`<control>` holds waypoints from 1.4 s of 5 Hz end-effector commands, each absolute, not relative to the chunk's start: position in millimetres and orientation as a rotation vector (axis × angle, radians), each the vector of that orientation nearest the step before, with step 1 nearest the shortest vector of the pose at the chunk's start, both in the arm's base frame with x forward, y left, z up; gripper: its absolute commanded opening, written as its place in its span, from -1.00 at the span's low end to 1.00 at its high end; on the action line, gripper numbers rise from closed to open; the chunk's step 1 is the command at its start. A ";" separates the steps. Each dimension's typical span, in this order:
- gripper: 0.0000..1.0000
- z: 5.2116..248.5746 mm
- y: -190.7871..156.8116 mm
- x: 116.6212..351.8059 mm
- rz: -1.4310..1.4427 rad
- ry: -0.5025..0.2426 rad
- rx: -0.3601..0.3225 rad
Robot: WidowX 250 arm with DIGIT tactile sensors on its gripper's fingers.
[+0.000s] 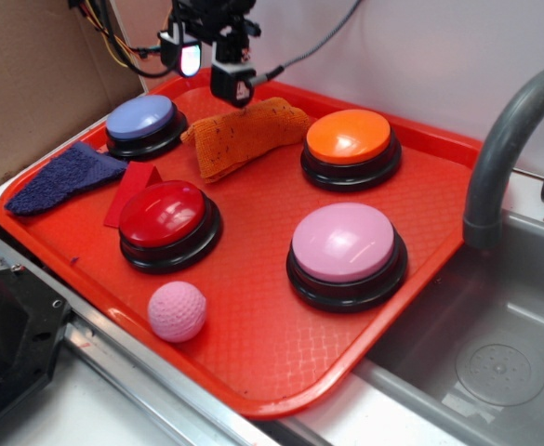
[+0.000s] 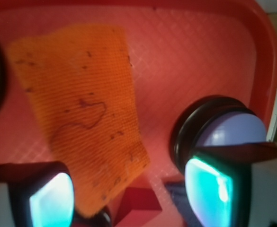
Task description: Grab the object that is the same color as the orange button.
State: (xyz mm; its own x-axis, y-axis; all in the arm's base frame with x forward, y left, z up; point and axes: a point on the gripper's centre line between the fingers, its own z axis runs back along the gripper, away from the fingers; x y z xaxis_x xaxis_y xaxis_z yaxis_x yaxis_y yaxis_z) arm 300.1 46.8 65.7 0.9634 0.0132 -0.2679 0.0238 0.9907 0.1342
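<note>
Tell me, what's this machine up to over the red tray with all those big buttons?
The robot arm's gripper hangs open above an orange rag lying on the red tray, between the blue button and the orange button. It isn't holding anything; the rag lies there, not yet grabbed. The wrist camera looks straight down at it.

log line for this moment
phase: approach | gripper: open, above orange rag | rag: not grasped, on tray beside orange button
</note>
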 end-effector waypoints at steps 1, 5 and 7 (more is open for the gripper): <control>1.00 56.4 35.8 311.1 -0.040 0.251 0.121; 1.00 82.7 7.8 294.3 -0.081 0.178 0.078; 1.00 60.8 9.0 294.0 -0.087 0.236 0.083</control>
State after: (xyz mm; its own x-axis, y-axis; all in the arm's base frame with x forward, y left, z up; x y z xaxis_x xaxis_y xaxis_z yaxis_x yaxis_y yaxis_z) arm 292.7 6.6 51.6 0.9561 -0.0762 -0.2830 0.0995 0.9927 0.0689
